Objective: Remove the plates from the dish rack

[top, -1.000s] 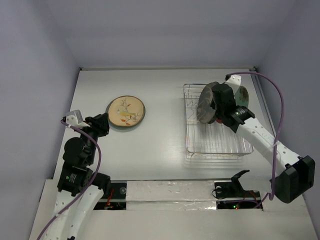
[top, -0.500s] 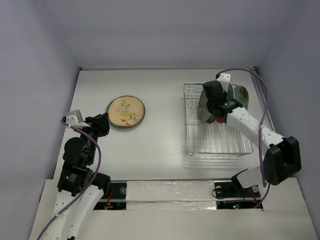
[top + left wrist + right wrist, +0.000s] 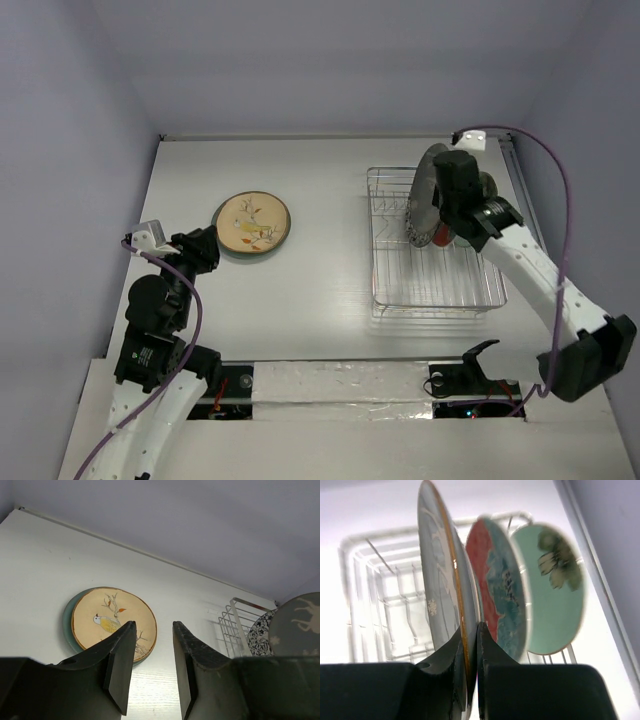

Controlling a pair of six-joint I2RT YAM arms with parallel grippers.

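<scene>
- The right gripper [image 3: 471,631] was pinched onto the top rim of the grey gold-edged round ceramic plate [image 3: 437,575], one finger on each face, jaws nearly closed with only the rim between them.
- The grey plate was being lifted on edge out of the silver wire dish rack [image 3: 440,295], at the rack's far end, beside the row of upright plates.
- Just behind it in the rack stood a black-and-white speckled round plate, then the red-and-blue patterned round plate [image 3: 497,597], then the pale green round plate with a dark flower [image 3: 551,595], packed close. I could not tell whether they touched.
- The left gripper [image 3: 150,667] hung part open with nothing in it, well left of the rack.
- The tan round plate with a bird motif [image 3: 112,622] lay flat on the teal round plate [image 3: 66,625], stacked on the white table [image 3: 330,300], well left of the rack.
- Handling, my read: the grey plate was rigid, glazed and slick, fairly heavy for a rim pinch, and would chip or break if dropped.
- Best hold looked like the top rim, centred over the plate so it hangs straight and does not swing in the jaws.
- Risk: dragging it sideways could knock the speckled plate or catch on a rack prong, so keep lifting straight up out of the rack.
</scene>
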